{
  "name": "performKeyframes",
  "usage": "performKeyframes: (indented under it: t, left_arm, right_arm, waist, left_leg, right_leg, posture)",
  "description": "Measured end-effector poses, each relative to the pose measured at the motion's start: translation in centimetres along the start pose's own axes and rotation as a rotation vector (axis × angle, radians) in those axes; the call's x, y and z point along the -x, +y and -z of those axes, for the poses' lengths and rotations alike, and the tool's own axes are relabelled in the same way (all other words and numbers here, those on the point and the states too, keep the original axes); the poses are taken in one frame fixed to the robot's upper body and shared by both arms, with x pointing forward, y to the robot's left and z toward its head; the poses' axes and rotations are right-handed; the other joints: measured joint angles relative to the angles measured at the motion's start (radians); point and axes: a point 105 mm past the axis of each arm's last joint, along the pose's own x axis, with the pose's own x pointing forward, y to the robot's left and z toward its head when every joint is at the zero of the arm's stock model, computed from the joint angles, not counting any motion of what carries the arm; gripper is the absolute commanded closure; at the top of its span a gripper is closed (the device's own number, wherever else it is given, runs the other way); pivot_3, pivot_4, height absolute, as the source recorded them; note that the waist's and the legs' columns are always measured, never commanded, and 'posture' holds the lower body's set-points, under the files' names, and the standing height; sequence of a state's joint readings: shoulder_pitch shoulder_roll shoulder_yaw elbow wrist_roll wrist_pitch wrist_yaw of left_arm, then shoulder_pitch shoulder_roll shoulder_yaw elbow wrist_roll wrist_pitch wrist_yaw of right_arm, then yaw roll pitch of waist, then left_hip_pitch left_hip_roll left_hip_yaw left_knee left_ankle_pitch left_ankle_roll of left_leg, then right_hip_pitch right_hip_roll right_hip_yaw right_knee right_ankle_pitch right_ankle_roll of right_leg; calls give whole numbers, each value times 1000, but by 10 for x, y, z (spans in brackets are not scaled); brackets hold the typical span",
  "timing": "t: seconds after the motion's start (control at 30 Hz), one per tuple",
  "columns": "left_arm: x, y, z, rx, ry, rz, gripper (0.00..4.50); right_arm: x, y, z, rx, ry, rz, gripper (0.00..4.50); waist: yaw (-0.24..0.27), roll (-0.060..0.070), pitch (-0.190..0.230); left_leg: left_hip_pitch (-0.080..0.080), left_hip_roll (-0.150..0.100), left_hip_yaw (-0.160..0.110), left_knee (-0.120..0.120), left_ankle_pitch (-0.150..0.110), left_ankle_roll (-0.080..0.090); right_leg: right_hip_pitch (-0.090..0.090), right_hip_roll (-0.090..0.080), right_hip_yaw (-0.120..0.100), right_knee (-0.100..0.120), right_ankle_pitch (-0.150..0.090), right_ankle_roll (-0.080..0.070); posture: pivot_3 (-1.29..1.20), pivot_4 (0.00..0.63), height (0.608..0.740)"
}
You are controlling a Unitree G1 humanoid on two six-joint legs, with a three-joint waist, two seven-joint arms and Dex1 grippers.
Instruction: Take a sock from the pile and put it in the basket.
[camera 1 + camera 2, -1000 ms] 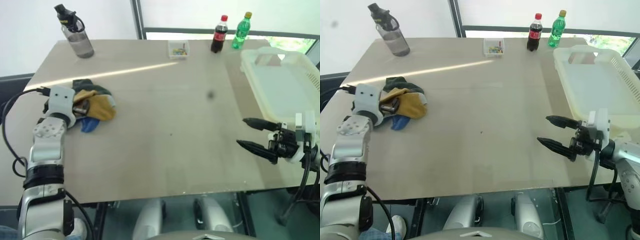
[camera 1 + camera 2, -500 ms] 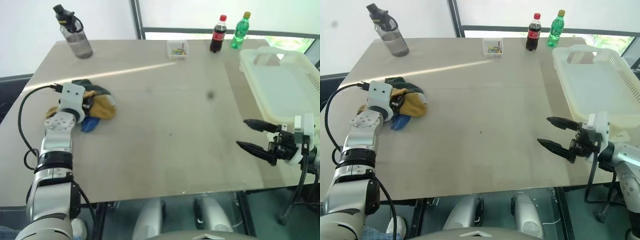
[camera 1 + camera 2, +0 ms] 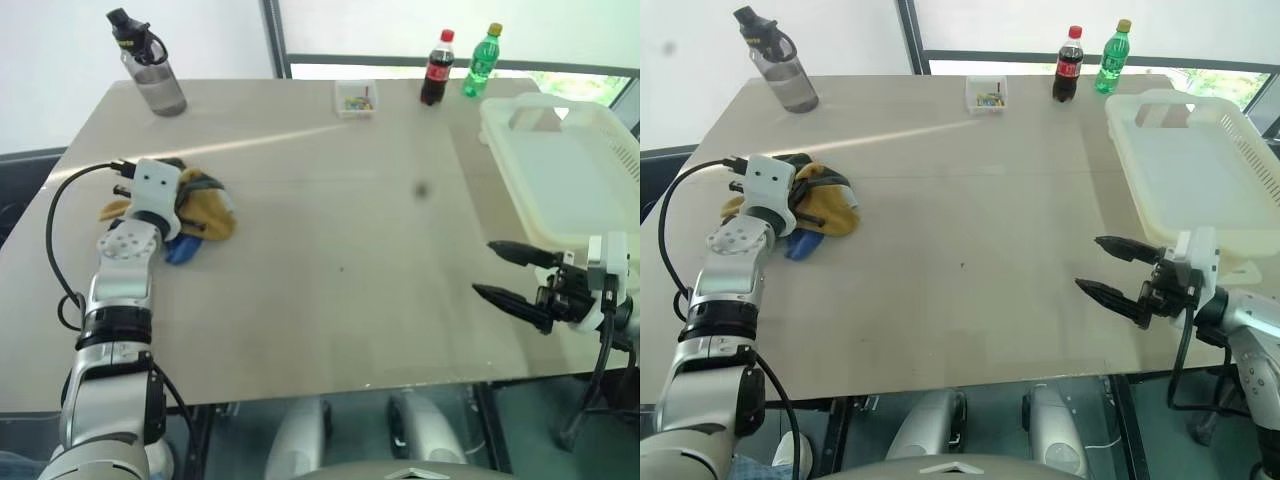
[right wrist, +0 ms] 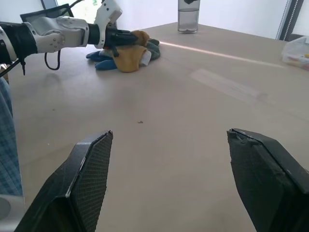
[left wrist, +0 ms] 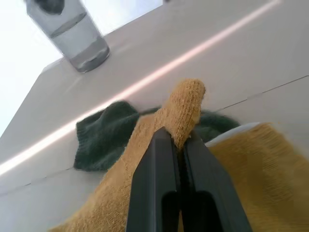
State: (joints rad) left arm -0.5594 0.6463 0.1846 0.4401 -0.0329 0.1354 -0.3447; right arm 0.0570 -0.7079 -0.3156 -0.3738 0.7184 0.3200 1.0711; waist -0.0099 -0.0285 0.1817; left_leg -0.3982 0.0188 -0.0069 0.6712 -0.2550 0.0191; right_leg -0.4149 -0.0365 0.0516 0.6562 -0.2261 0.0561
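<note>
Left wrist view shows our left claw point(image 5: 179, 145) pinched shut on a fold of the yellow sock point(image 5: 186, 104). That sock lies on top of the pile point(image 3: 200, 212) on the counter point(image 3: 330, 250). Our right claw point(image 3: 500, 272) is wide open, holding nothing, just beside the basket point(image 3: 560, 160).

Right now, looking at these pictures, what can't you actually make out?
- The sock pile: in the head views the left claw and its wrist cover part of it, so the number of socks is unclear.
- The small clear box: its coloured bits are too small to identify.
- The basket: its far right side is cut off by the picture edge.
- The bottle: cropped at the top in the left wrist view.
</note>
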Motion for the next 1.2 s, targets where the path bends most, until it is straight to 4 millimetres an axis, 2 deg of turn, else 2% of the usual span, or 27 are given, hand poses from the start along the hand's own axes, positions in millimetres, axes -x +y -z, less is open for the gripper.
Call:
performKeyframes:
  t: [0.1, 0.17, 0.3, 0.47, 0.53, 0.6, 0.7, 0.8, 0.97, 1.2]
  left_arm:
    - [6, -15, -19, 4, -36, 49, 4462]
    - [13, -33, -25, -10, -36, 119, 4462]
    - [25, -70, -19, -32, 8, 246, 4462]
    - [37, -100, -17, -2, 51, 337, 4462]
    - [45, -129, -15, 41, 66, 413, 4462]
    - [48, -138, -14, 58, 73, 435, 4462]
    - [60, -183, -26, 196, 82, 556, 4462]
    - [68, -199, -29, 278, 121, 623, 4462]
    - [94, -229, -33, 376, 206, 814, 4462]
    - [115, -269, -49, 648, 312, 977, 4462]
  right_arm:
    - [0, 0, 0, 0, 0, -1, 640]
    - [0, 0, 0, 0, 1, -1, 640]
    - [0, 0, 0, 0, 1, -1, 640]
    - [0, 0, 0, 1, 3, 0, 640]
    - [0, 0, 0, 2, 3, 1, 640]
    - [0, 0, 0, 3, 3, 1, 640]
    - [-1, -1, 0, 3, 2, 7, 640]
    - [0, -1, 1, 3, 2, 11, 640]
    - [0, -1, 2, 1, 5, 16, 640]
    - [1, 1, 3, 5, 3, 32, 640]
  waist:
    - [0, 0, 0]
    - [-1, 0, 0]
    - [-2, 0, 0]
    - [-2, 0, 0]
    - [0, 0, 0]
    - [0, 0, 0]
    - [1, 0, 0]
    - [-4, 0, 0]
    - [-3, 0, 0]
    - [-1, 1, 0]
  left_leg:
    - [0, 0, 0, 0, 0, 0]
    - [1, 0, 0, 0, 0, 0]
    - [1, 0, 0, 0, 0, 0]
    - [1, -1, 0, 0, 0, 0]
    - [1, -1, 0, 0, 0, 0]
    - [1, -1, 0, 0, 0, 0]
    - [1, -2, 0, 1, 0, 0]
    - [1, -2, -1, 1, 0, 0]
    - [2, -2, -1, 1, 0, 0]
    - [1, -3, -1, 2, 0, 0]
  right_leg:
    - [0, 0, 0, 0, 0, 0]
    - [0, 0, 1, 1, 0, 0]
    - [0, 0, 1, 1, 0, 0]
    - [0, 1, 1, 1, 0, 0]
    - [0, 1, 1, 1, 0, 0]
    - [0, 1, 1, 1, 0, 0]
    - [0, 1, 1, 1, 0, 0]
    - [0, 2, 1, 1, 0, 0]
    - [0, 2, 1, 1, 0, 0]
    - [1, 2, 1, 1, 0, 0]
  posture:
    - [0, 150, 740]
    - [0, 150, 740]
    - [0, 150, 740]
    - [0, 150, 740]
    - [0, 150, 740]
    - [0, 150, 740]
    - [0, 150, 740]
    - [0, 150, 740]
    - [0, 150, 740]
    - [0, 150, 740]
